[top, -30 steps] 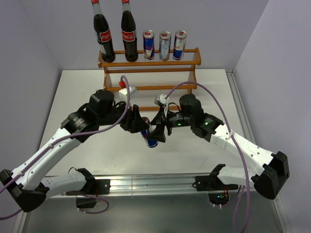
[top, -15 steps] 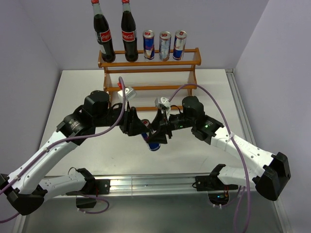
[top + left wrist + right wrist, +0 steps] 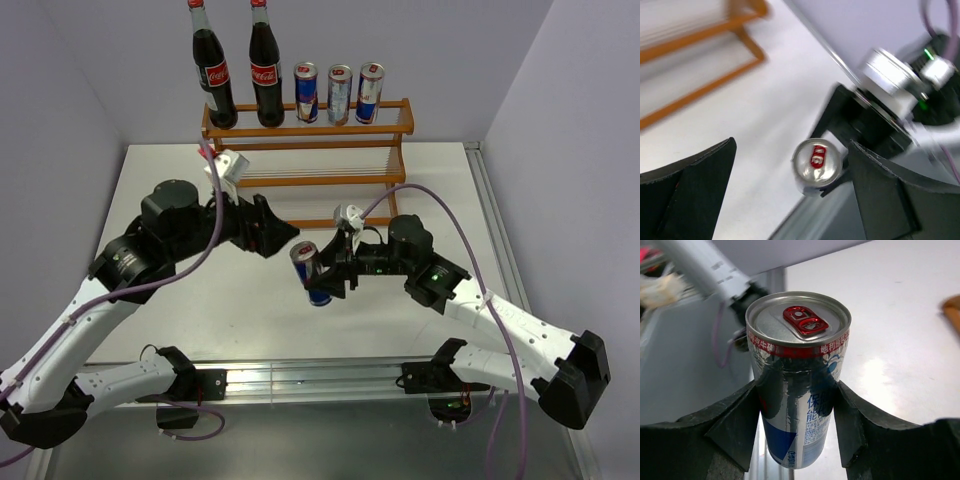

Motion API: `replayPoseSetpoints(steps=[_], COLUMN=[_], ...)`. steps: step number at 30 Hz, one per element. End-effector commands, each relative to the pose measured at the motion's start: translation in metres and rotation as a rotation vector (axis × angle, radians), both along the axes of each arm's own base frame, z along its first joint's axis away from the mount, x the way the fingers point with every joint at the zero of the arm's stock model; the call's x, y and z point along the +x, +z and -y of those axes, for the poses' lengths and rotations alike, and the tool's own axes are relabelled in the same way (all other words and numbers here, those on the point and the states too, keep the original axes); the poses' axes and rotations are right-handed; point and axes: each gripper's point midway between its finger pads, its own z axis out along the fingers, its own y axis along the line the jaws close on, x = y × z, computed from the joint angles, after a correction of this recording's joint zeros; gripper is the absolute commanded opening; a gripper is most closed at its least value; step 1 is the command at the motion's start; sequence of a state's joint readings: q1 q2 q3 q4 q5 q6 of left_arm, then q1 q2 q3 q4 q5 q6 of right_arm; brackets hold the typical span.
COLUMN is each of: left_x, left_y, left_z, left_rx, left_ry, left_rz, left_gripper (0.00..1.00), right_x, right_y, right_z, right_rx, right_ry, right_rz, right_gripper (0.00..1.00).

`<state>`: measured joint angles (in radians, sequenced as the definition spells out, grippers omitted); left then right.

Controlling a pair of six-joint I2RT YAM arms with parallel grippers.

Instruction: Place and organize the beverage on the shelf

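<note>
The right tool (image 3: 799, 416) is clamped on the can (image 3: 797, 385), its black fingers pressing the lower body on both sides. The can hangs above the worktop (image 3: 230, 320) near its middle, well short of the shelf (image 3: 330, 129) at 12 o'clock. The left tool (image 3: 281, 236) stands wide apart at about 10 o'clock of the can and touches nothing.

The step in hand looks like the carry to the shelf. On the top tier two bottles (image 3: 212, 75) and three cans (image 3: 340, 93) stand in a row, and the free spot appears to be at 3 o'clock of the last one, a narrow slot by the end post. To do it well:
- Bring the can upright first; in the top view it seems to lean, though that may be the viewing angle.
- Lift it over the front rail rather than through it.
- Come down straight, base flat on the slats, clear of its neighbour.
- Part the fingers only once it stands.

The can is a slim cylinder of thin, glossy metal, silver and blue, with a red tab and a red band under the rim. It is probably slippery and easy to dent, so a firm but moderate squeeze suits it. The shelf is orange-brown wood with thin rails, and the bottles are dark glass with red caps.
</note>
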<state>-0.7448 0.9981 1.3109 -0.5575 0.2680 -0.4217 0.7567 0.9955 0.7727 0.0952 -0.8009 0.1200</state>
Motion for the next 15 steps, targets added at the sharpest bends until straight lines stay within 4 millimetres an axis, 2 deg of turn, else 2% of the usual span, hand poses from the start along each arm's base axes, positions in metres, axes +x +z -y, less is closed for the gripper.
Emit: replayPoseSetpoints(steps=[1,2,4,5,6,7,8,9,10,11,13,15], left_x=[0.043,0.050,0.061,0.064,0.066,0.069,0.069,0.070,0.070,0.072,0.072,0.075], left_y=[0.019,0.019,0.005,-0.003,-0.010,-0.016,-0.030,-0.036,-0.032,-0.052,-0.070,-0.075], left_z=[-0.054,-0.066,-0.092,-0.098,-0.103,-0.112,-0.116,-0.117,-0.119,-0.120,-0.124,-0.125], left_rx=[0.040,0.064,0.155,0.191,0.220,0.251,0.287,0.294,0.259,0.300,0.311,0.305], left_ry=[0.407,0.483,0.630,0.657,0.681,0.728,0.737,0.741,0.749,0.745,0.758,0.764], left_rz=[0.045,0.040,0.031,0.029,0.028,0.035,0.033,0.042,0.073,0.076,0.084,0.087], left_gripper=[1.00,0.99,1.00,1.00,1.00,1.00,0.99,1.00,1.00,0.99,1.00,0.99], right_x=[0.048,0.058,0.074,0.089,0.097,0.101,0.110,0.117,0.121,0.126,0.142,0.154], right_y=[0.042,0.043,0.046,0.049,0.059,0.059,0.067,0.067,0.071,0.073,0.080,0.087], right_z=[0.010,0.014,0.025,0.035,0.042,0.049,0.058,0.066,0.071,0.076,0.090,0.102], right_rx=[0.123,0.129,0.154,0.172,0.213,0.228,0.261,0.264,0.271,0.265,0.265,0.262], right_ry=[-0.284,-0.348,-0.456,-0.560,-0.612,-0.652,-0.720,-0.758,-0.784,-0.812,-0.877,-0.921], right_rz=[0.122,0.118,0.142,0.149,0.177,0.190,0.219,0.234,0.251,0.273,0.295,0.315], right_gripper=[0.00,0.00,0.00,0.00,0.00,0.00,0.00,0.00,0.00,0.00,0.00,0.00])
